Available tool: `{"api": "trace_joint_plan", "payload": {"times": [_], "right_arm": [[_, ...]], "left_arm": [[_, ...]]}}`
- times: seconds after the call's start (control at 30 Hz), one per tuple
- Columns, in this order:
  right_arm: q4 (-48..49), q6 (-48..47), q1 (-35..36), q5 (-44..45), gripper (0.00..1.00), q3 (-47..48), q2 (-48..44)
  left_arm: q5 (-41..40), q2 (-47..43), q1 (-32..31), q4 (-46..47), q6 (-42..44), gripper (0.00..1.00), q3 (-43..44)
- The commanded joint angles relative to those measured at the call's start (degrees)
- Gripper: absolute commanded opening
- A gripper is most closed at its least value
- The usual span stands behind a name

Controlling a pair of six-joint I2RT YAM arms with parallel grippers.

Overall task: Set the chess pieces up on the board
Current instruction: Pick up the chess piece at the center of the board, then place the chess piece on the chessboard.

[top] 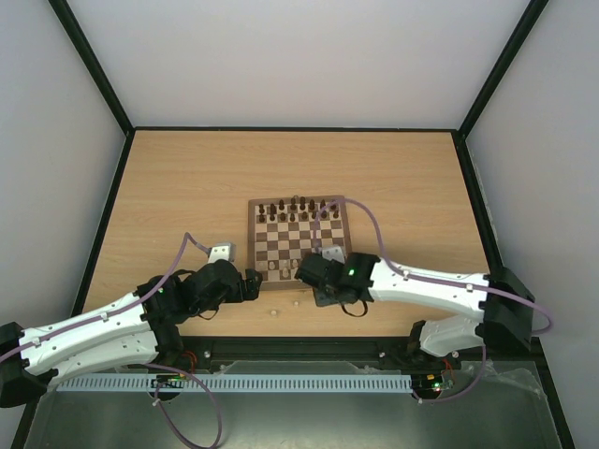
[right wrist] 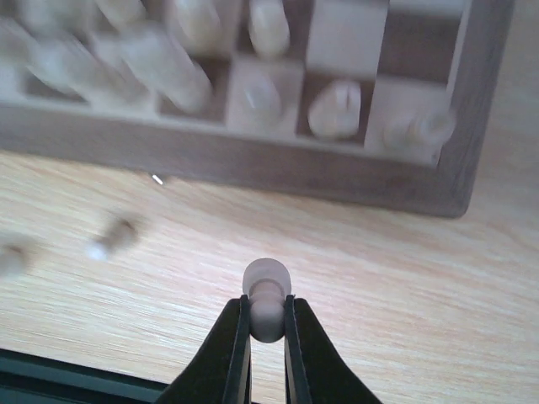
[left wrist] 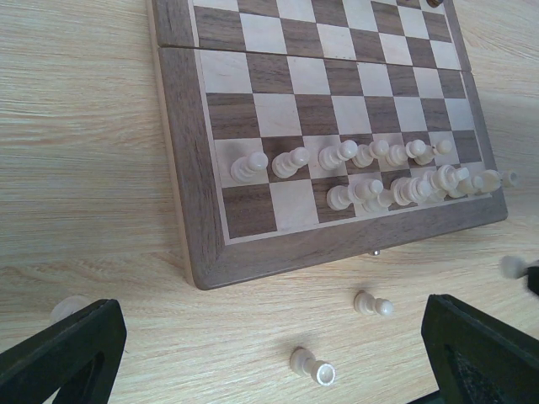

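**Cream piece** (right wrist: 267,279), round-headed: pinched at the neck between the right gripper's (right wrist: 268,316) fingers, held over the tabletop (right wrist: 404,278). The board (right wrist: 253,168) border lies just ahead of the fingertips.

**Step, as judged:** carrying to a square.

**Next move:** advance over the border and lower the piece upright into a vacant near square, clear of neighbours.

**Left gripper** (left wrist: 269,353): fingers spread and empty, with two loose cream pieces (left wrist: 371,304) standing upright between them.
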Motion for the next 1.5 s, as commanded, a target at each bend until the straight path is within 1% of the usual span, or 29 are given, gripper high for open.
{"api": "trace_joint_plan", "payload": {"times": [0.0,0.13,0.27,0.5,0.67,0.93,1.47], "right_arm": [[-10.5,-3.0,-3.2,5.8,0.02,8.3,-3.1],[-10.8,-8.4,-10.1,5.5,0.02,12.7,-2.9],[-9.3,-12.9,-16.4,4.2,0.03,14.8,1.5],[-4.0,-18.8,-22.8,-2.0,0.03,15.4,9.3],[-1.7,-20.8,-24.3,-5.2,0.04,15.0,13.3],[0.2,-22.2,-25.8,-6.8,0.04,13.0,16.3],[1.3,-22.8,-26.6,-7.4,0.04,9.1,15.9]], "left_arm": [[-1.0,-0.3,-0.4,-0.5,-0.2,0.99,-0.2],[-0.9,0.0,-0.4,0.0,0.1,0.99,-0.3],[-1.1,0.1,-0.4,0.1,0.3,0.99,-0.3],[-1.3,-0.1,-0.3,-0.1,0.5,0.99,-0.2],[-1.0,-0.4,-0.4,-0.1,0.7,0.99,-0.2],[-1.1,-0.4,-0.3,0.0,0.6,0.99,-0.2],[-1.5,0.5,-0.4,-0.3,0.7,0.99,0.0]]}}
